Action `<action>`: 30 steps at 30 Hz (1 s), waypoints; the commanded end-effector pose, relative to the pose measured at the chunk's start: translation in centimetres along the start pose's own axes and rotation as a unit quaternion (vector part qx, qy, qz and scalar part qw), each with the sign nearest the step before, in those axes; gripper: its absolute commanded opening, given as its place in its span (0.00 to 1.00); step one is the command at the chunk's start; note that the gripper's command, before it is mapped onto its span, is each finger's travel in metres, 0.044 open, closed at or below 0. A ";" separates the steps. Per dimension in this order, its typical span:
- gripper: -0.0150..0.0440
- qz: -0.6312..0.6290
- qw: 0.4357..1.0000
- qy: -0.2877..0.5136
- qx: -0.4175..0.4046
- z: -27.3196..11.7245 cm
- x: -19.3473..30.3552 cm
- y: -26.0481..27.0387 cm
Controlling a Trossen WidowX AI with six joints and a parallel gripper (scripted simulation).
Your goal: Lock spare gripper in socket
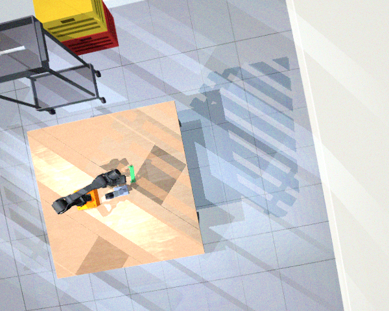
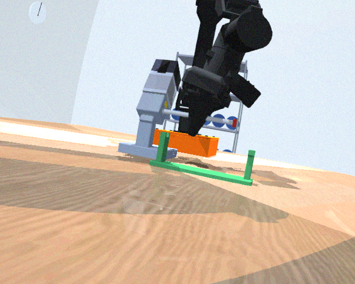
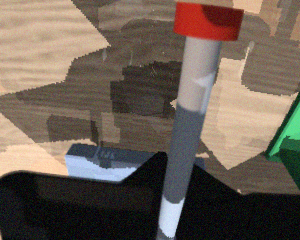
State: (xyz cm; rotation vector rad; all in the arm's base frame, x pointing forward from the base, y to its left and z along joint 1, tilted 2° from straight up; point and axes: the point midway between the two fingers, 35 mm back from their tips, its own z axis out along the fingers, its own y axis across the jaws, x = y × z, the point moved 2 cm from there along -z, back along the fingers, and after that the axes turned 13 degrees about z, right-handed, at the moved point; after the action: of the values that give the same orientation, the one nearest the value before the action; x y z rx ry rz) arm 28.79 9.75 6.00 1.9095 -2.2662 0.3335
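From above, the gripper (image 1: 123, 179) (image 2: 194, 132) (image 3: 167, 160) is over the table (image 1: 120, 241) (image 2: 141, 244), near the green two-post stand (image 1: 131, 173) (image 2: 202, 172) (image 3: 295, 122). In the exterior view its jaws grasp the lock pin (image 2: 222, 120) (image 3: 195, 90), whose plain end reaches the grey-blue mount (image 2: 151, 100) (image 3: 100, 167) beside them. At the wrist, the pin's red head lies beyond the jaws.

A yellow crate (image 1: 74, 28) tops a red crate (image 1: 94, 43) near a wheeled cart (image 1: 44, 64).
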 end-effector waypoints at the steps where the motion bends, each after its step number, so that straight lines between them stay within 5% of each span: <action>1: 0.25 -0.001 1.000 -0.001 0.001 0.0 0.3 -0.1; 30: 0.25 -0.002 1.000 0.000 -0.005 0.5 2.1 -0.6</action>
State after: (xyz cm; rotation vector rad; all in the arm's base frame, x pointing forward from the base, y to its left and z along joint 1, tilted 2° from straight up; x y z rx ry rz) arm 28.95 7.72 6.03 1.9063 -2.2594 0.3192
